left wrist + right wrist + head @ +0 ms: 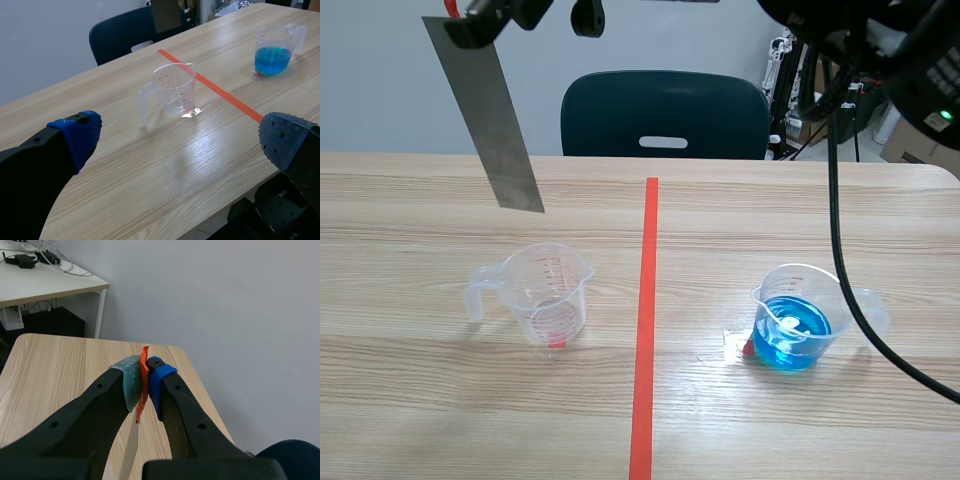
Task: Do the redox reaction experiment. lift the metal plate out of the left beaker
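Well above the left beaker (pixel 548 292) and to one side, the metal plate (pixel 485 110) hangs clear, pinched at its orange tab (pixel 144 357) by the right gripper (pixel 145 384), with the left gripper (pixel 181 136) spread wide; the lift seems done, so next probably comes a steady carry toward the blue beaker (pixel 793 322).

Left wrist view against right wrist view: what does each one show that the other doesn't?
Only the left wrist view: the open left claw, the clear measuring beaker, the beaker of blue liquid and the red tape line.
Only the right wrist view: the right claw shut on the metal plate at its orange-red tab, and a white desk beyond.
Both: that plate, the wooden table and the dark blue chair.
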Tool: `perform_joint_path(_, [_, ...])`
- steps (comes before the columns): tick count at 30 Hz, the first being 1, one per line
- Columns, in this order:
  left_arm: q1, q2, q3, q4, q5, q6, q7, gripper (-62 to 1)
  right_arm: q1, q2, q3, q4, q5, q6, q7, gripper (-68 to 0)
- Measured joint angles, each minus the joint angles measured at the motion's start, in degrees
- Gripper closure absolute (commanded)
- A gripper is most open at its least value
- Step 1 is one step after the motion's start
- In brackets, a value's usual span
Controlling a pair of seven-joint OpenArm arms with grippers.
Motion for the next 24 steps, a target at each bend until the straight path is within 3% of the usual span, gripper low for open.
perform_joint_path(24, [0.00,0.00,0.00,0.00,0.00,0.00,-0.02,-62.3,1.42,-0.90,0.63,0.00,0.59,-0.02,-1.53,-0.2])
